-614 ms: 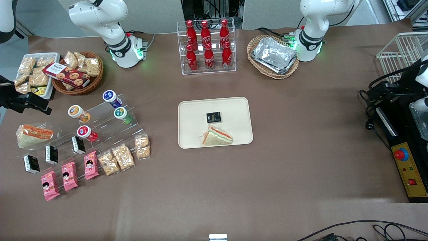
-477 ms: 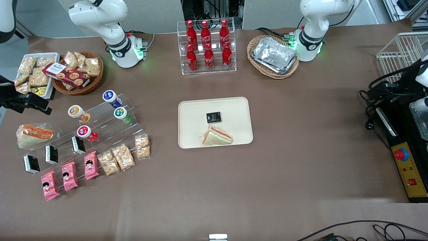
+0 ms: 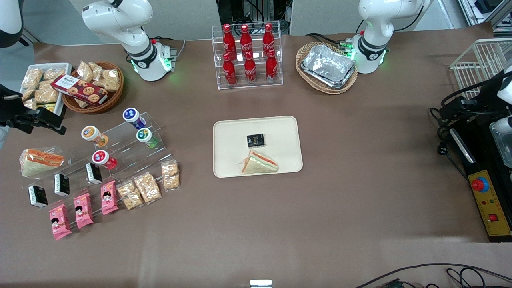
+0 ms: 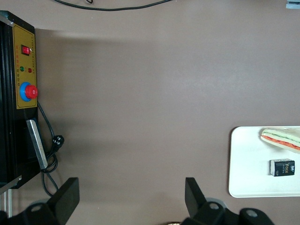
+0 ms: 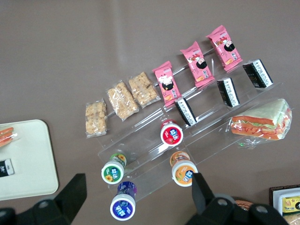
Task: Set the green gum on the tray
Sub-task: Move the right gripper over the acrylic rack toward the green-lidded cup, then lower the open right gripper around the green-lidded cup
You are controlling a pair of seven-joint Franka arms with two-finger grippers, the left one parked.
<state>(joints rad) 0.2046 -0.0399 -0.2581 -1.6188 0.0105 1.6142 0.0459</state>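
Observation:
The green gum (image 3: 146, 137) stands upright on a clear stepped rack (image 3: 120, 148) toward the working arm's end of the table; its white lid with a green-and-yellow label faces my wrist camera (image 5: 112, 171). The cream tray (image 3: 282, 130) sits mid-table and holds a wrapped sandwich (image 3: 260, 163) and a small black box (image 3: 255, 140); its edge shows in the wrist view (image 5: 28, 161). My gripper (image 3: 48, 120) hovers high above the rack's outer end, well apart from the green gum. It is open (image 5: 138, 194), fingers wide apart, nothing between them.
On the rack beside the green gum are blue (image 3: 132, 116), orange (image 3: 93, 135) and red (image 3: 103, 158) gum bottles, black boxes, pink packs and a sandwich (image 3: 40, 160). A snack basket (image 3: 94, 86), cola bottle rack (image 3: 248, 56) and foil-tray basket (image 3: 327, 66) stand farther from the front camera.
My gripper has shifted slightly. Nothing on the table has moved.

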